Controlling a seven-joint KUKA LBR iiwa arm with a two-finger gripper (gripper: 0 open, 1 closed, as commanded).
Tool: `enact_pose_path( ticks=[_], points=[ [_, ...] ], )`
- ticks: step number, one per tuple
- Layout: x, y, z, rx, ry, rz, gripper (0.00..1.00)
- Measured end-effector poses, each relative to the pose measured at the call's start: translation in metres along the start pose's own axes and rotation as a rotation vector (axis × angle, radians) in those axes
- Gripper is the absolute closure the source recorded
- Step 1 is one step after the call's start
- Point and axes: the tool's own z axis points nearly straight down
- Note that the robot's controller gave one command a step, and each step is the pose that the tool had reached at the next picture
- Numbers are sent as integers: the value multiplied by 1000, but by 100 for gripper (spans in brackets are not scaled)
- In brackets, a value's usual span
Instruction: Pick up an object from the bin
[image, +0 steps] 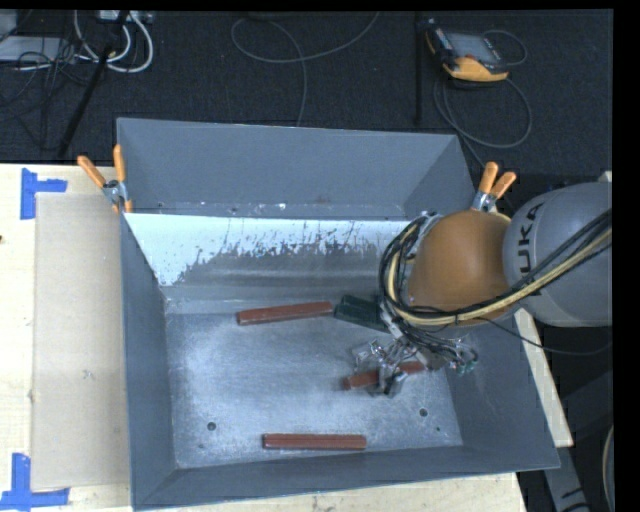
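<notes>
My gripper is low over the right part of the bin floor. It stands on the middle of a short brown stick, whose ends stick out to its left and right. A dark green flat thing lies just behind the gripper, partly hidden under the arm's cables.
A long brown stick lies at the back of the floor, left of the green thing. Another brown stick lies near the front wall. The arm with its orange cover and cables hangs over the bin's right side.
</notes>
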Motion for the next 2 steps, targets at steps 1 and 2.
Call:
enact_pose_path(
  ticks=[1, 2],
  points=[
    [0, 0, 0, 0, 0, 1, 0],
    [0, 0, 0, -1, 0, 2, 100]
  ],
)
